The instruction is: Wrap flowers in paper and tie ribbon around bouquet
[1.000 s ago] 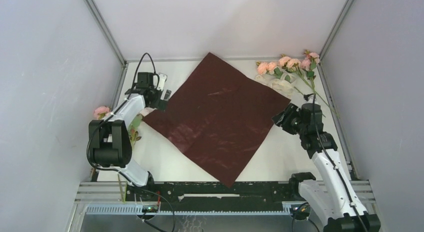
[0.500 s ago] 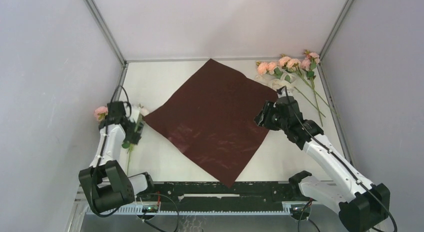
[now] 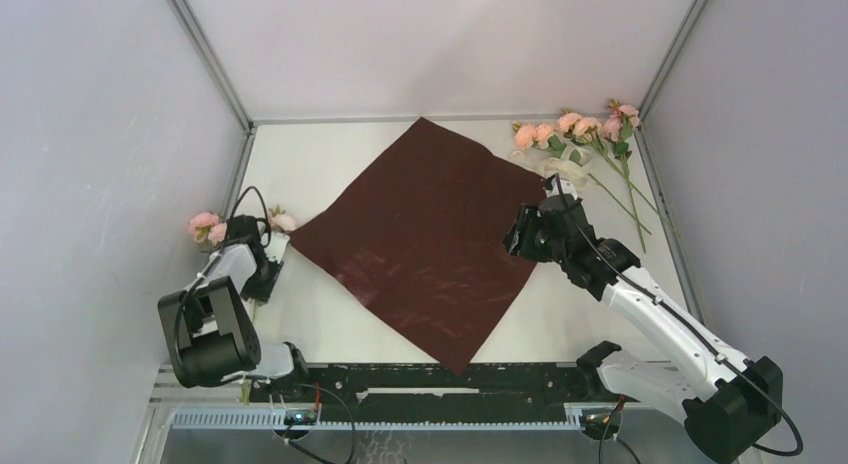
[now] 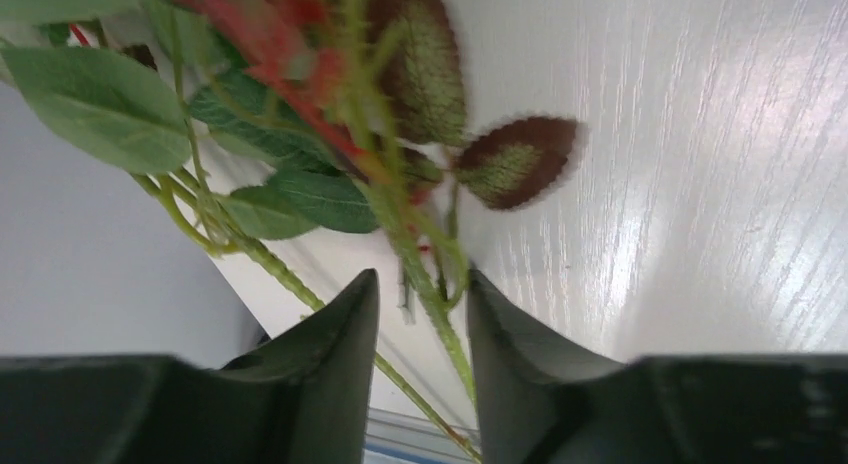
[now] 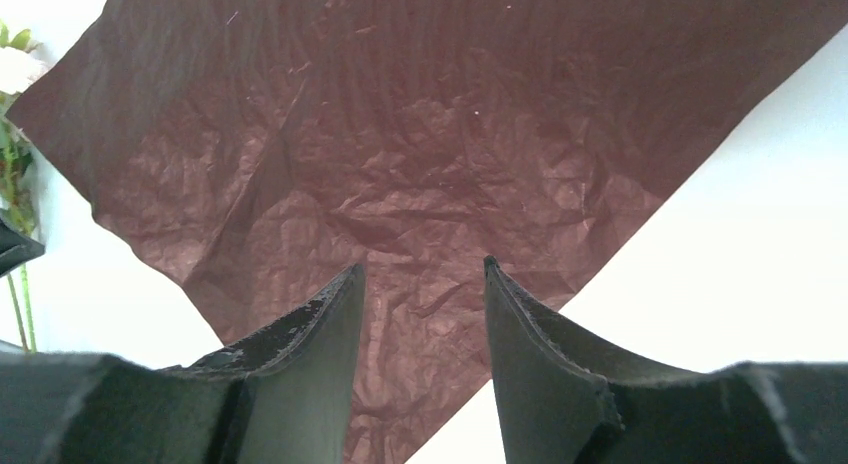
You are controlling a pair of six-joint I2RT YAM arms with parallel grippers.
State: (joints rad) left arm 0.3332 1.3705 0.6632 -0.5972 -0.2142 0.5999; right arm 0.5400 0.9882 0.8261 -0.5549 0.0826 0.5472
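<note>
Left gripper (image 4: 420, 329), jaws apart astride a stem of the flowers (image 4: 398, 229), should pinch squarely below the leaves (image 4: 100, 104), while right gripper (image 5: 425, 314) hovers open above the paper (image 5: 450, 134).

We see the flowers (image 4: 300, 194) blurred and cropped at top; the right end effector (image 3: 514, 238) hides the paper's (image 3: 430, 234) right corner.

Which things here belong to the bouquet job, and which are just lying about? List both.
Job: red paper; pink flowers at back right; more flowers at far left; cream ribbon.
Not the job: table; enclosure walls; base rail.
</note>
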